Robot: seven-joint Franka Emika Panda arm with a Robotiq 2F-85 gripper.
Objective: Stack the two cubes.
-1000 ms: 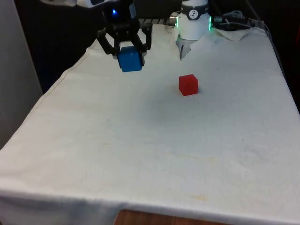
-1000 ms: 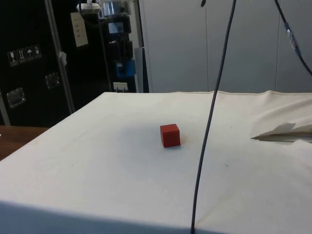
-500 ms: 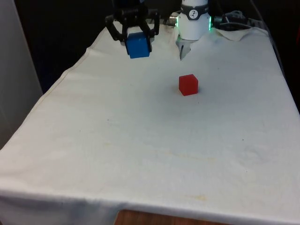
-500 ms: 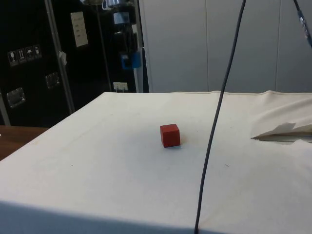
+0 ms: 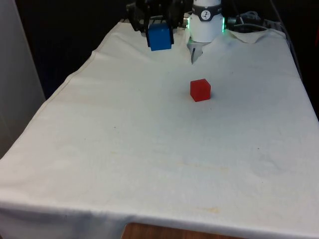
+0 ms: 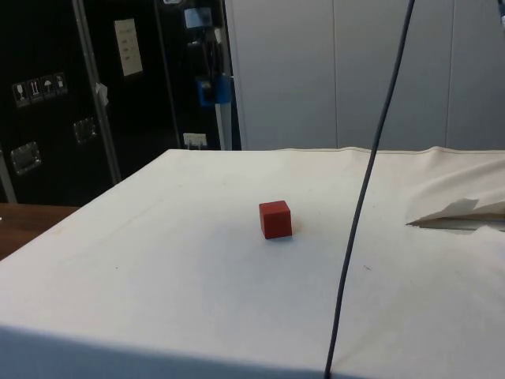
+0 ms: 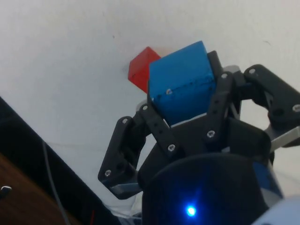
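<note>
My black gripper (image 5: pixel 160 30) is shut on a blue cube (image 5: pixel 160 38), held high in the air over the table's far part, toward the front view's left. From the side, the blue cube (image 6: pixel 214 90) hangs well above the cloth. A red cube (image 5: pixel 200 90) rests on the white cloth, lower and to the front view's right of the blue one; its side-view spot is mid-table (image 6: pixel 275 219). Through the wrist camera the blue cube (image 7: pixel 183 87) sits between the fingers (image 7: pixel 157 129), with the red cube (image 7: pixel 140 70) partly hidden behind it, far below.
The robot's white base (image 5: pixel 206 22) stands at the table's far end, close to the gripper. A thin dark cable (image 6: pixel 364 197) hangs across the side view. A fold of cloth (image 6: pixel 458 212) lies at the side view's right.
The gripper has carried the blue cube upward and toward the front view's right, closer to the robot base. The red cube has not moved.
</note>
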